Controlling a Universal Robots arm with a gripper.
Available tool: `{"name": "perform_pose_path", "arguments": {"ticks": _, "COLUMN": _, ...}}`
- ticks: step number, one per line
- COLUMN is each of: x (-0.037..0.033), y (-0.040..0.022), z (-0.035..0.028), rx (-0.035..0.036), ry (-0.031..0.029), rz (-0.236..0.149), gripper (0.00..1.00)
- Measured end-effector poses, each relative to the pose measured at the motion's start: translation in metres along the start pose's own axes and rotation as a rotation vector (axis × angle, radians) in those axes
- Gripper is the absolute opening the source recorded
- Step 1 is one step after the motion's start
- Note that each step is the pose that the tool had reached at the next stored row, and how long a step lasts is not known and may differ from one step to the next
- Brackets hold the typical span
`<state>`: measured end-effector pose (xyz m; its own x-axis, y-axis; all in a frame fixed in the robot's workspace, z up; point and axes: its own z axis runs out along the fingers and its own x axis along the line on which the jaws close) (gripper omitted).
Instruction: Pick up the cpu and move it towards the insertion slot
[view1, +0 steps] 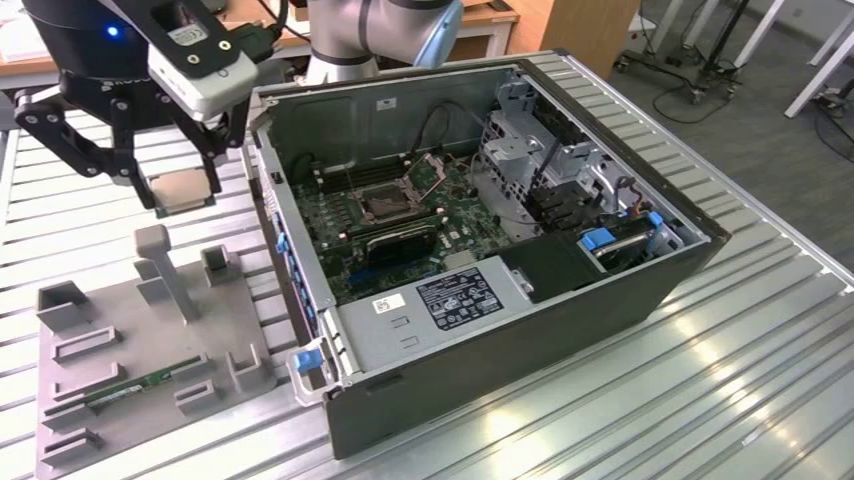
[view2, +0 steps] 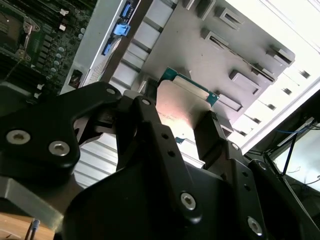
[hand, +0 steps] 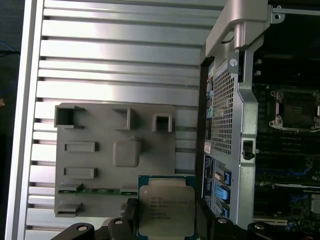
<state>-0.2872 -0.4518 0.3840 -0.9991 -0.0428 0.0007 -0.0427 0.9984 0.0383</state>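
Observation:
The cpu (view1: 180, 190) is a thin square chip with a silver-grey top and a green-teal rim. It hangs in the air over the slatted table, to the exterior view's left of the open computer case. My gripper (view1: 180, 192) is shut on its two opposite edges. In both wrist views the cpu (hand: 166, 210) (view2: 182, 105) sits between the black fingers (hand: 131, 216). The insertion slot (view1: 387, 200) is a dark square socket in a silver bracket on the motherboard inside the case, also seen in the first wrist view (hand: 296, 110). The chip is well apart from it, outside the case wall.
Below the gripper lies a grey fixture tray (view1: 134, 340) with upright posts and a green memory stick (view1: 134, 385). The case's metal wall (view1: 274, 200) stands between chip and motherboard. Drive cages and cables (view1: 561, 180) crowd the case at the exterior view's right.

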Motion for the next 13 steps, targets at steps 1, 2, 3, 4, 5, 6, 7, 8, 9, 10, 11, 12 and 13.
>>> {"name": "perform_pose_path", "arguments": {"ticks": 1, "x": -0.0013, "y": 0.0000, "z": -0.0001, "rx": 0.0001, "ry": 0.0001, "rz": 0.000, "gripper": 0.55}}
{"name": "perform_pose_path", "arguments": {"ticks": 2, "x": -0.0026, "y": -0.0001, "z": -0.0001, "rx": 0.0001, "ry": 0.0001, "rz": 0.000, "gripper": 0.55}}
{"name": "perform_pose_path", "arguments": {"ticks": 3, "x": -0.0038, "y": -0.0001, "z": 0.0000, "rx": 0.0001, "ry": 0.0001, "rz": 0.000, "gripper": 0.55}}
{"name": "perform_pose_path", "arguments": {"ticks": 4, "x": -0.0050, "y": -0.0002, "z": 0.0000, "rx": 0.0001, "ry": 0.0001, "rz": 0.000, "gripper": 0.55}}
{"name": "perform_pose_path", "arguments": {"ticks": 5, "x": -0.0062, "y": -0.0002, "z": 0.0000, "rx": 0.0001, "ry": 0.0001, "rz": 0.000, "gripper": 0.55}}
{"name": "perform_pose_path", "arguments": {"ticks": 6, "x": -0.0072, "y": -0.0003, "z": 0.0000, "rx": 0.0001, "ry": 0.0001, "rz": 0.000, "gripper": 0.55}}
{"name": "perform_pose_path", "arguments": {"ticks": 7, "x": -0.0077, "y": -0.0003, "z": 0.0000, "rx": 0.0001, "ry": 0.0001, "rz": 0.000, "gripper": 0.55}}
{"name": "perform_pose_path", "arguments": {"ticks": 8, "x": -0.0078, "y": -0.0003, "z": 0.0000, "rx": 0.0001, "ry": 0.0001, "rz": 0.000, "gripper": 0.55}}
{"name": "perform_pose_path", "arguments": {"ticks": 9, "x": -0.0080, "y": -0.0003, "z": -0.0001, "rx": 0.0001, "ry": 0.0001, "rz": 0.000, "gripper": 0.55}}
{"name": "perform_pose_path", "arguments": {"ticks": 10, "x": -0.0081, "y": -0.0003, "z": 0.0000, "rx": 0.0001, "ry": 0.0001, "rz": 0.000, "gripper": 0.55}}
{"name": "perform_pose_path", "arguments": {"ticks": 11, "x": -0.0081, "y": -0.0003, "z": 0.0000, "rx": 0.0001, "ry": 0.0001, "rz": 0.000, "gripper": 0.55}}
{"name": "perform_pose_path", "arguments": {"ticks": 12, "x": -0.0082, "y": -0.0003, "z": 0.0000, "rx": 0.0001, "ry": 0.0000, "rz": 0.000, "gripper": 0.55}}
{"name": "perform_pose_path", "arguments": {"ticks": 13, "x": -0.0085, "y": -0.0003, "z": 0.0000, "rx": 0.0001, "ry": 0.0001, "rz": 0.000, "gripper": 0.55}}
